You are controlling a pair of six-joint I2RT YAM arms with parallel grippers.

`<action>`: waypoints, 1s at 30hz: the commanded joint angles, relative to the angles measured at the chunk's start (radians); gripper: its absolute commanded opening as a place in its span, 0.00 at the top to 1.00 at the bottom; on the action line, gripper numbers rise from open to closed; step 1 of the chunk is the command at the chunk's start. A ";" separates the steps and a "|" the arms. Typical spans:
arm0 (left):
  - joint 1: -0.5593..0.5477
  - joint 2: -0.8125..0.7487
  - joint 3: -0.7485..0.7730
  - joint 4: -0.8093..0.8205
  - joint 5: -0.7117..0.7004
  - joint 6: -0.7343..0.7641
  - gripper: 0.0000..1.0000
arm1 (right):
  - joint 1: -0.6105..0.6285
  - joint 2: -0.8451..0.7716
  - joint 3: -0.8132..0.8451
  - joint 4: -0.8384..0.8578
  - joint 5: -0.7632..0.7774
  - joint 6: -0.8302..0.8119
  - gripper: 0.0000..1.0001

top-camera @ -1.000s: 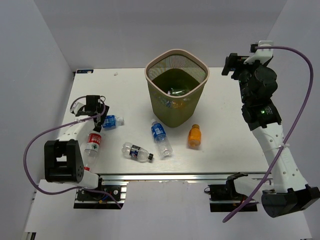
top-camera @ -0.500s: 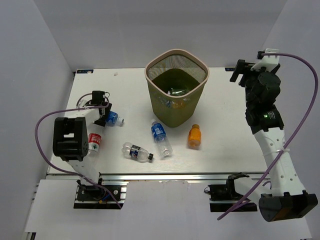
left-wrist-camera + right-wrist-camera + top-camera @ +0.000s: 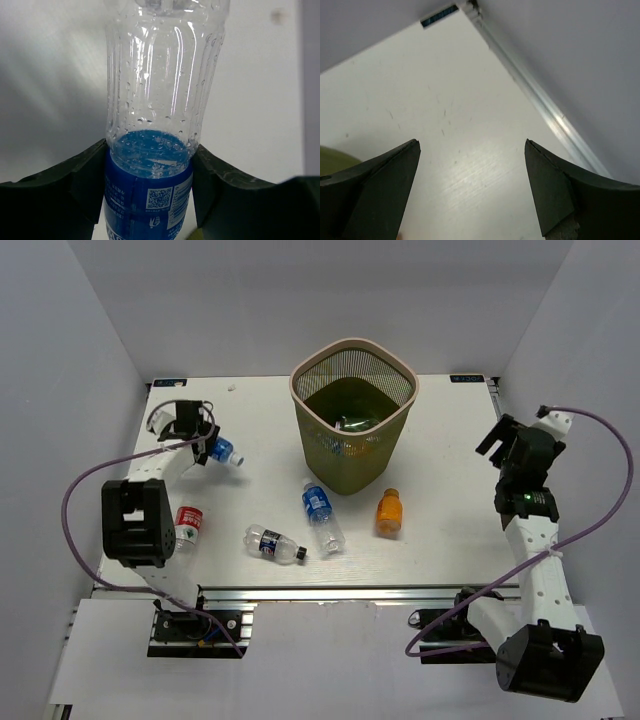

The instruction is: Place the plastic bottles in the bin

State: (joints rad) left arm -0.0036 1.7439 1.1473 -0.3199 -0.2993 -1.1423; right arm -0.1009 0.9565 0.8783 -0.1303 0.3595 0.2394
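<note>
The left gripper [image 3: 150, 152] held a clear bottle with a blue label [image 3: 161, 107] between its fingers. The right gripper [image 3: 471, 147] was wide open, holding nothing.

The left hand [image 3: 203, 443] is clamped on a bottle [image 3: 160, 100], one finger on each side of its labelled end. The left arm [image 3: 130, 525] is folded at the elbow. The right hand [image 3: 472, 175] gapes wide and empty, and the right arm [image 3: 535, 550] reaches forward.

Upright olive mesh bin [image 3: 345, 468] holds binned bottles [image 3: 350, 425]. Lying flat around it: orange bottle [image 3: 389, 512] at 5 o'clock, blue-labelled bottle [image 3: 322, 516] at 6, dark-labelled bottle [image 3: 275, 544] at 7, red-labelled bottle [image 3: 187, 525] at 8. At 9, a second blue-labelled bottle [image 3: 222, 451] is clamped in the left pincer [image 3: 150, 172].
</note>
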 commanded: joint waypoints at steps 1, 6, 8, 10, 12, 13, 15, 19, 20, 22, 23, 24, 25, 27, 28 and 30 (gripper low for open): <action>0.002 -0.182 0.101 0.053 0.026 0.108 0.55 | -0.011 -0.015 -0.051 0.008 -0.108 0.080 0.11; 0.002 -0.331 0.135 0.215 0.118 0.194 0.55 | -0.011 -0.021 -0.150 0.028 -0.188 0.061 0.11; 0.002 -0.378 0.170 0.289 0.152 0.257 0.55 | -0.011 -0.021 -0.157 0.006 -0.182 0.052 0.11; 0.001 -0.385 0.213 0.373 0.283 0.333 0.55 | -0.011 -0.030 -0.168 -0.015 -0.189 0.041 0.11; -0.025 -0.353 0.309 0.412 0.471 0.389 0.55 | -0.011 -0.050 -0.192 -0.015 -0.212 0.043 0.11; -0.074 -0.330 0.353 0.412 0.514 0.445 0.54 | -0.011 -0.059 -0.202 -0.012 -0.221 0.046 0.11; -0.190 -0.250 0.496 0.354 0.572 0.533 0.52 | -0.011 -0.087 -0.229 -0.006 -0.247 0.046 0.11; -0.361 -0.144 0.641 0.291 0.574 0.711 0.51 | -0.011 -0.133 -0.263 -0.006 -0.318 0.040 0.11; -0.381 -0.135 0.644 0.304 0.581 0.720 0.51 | -0.011 -0.143 -0.271 -0.003 -0.329 0.040 0.11; -0.424 -0.112 0.646 0.360 0.583 0.727 0.48 | -0.011 -0.174 -0.294 0.001 -0.369 0.038 0.11; -0.437 -0.101 0.650 0.369 0.592 0.733 0.48 | -0.011 -0.182 -0.300 0.003 -0.395 0.031 0.11; -0.464 -0.087 0.661 0.346 0.592 0.742 0.47 | -0.011 -0.197 -0.306 0.000 -0.407 0.028 0.11; -0.481 -0.055 0.681 0.319 0.576 0.765 0.45 | -0.011 -0.203 -0.309 -0.003 -0.409 0.026 0.11; -0.528 -0.024 0.738 0.243 0.543 0.806 0.38 | -0.011 -0.214 -0.311 -0.020 -0.406 0.017 0.11; -0.541 -0.011 0.744 0.240 0.533 0.831 0.33 | -0.011 -0.214 -0.309 -0.020 -0.406 0.018 0.11; -0.564 0.019 0.762 0.214 0.522 0.845 0.18 | -0.010 -0.222 -0.312 -0.017 -0.424 0.015 0.11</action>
State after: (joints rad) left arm -0.5297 1.7695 1.8450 -0.0528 0.2440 -0.3744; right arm -0.1097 0.7528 0.5716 -0.1677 -0.0235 0.2749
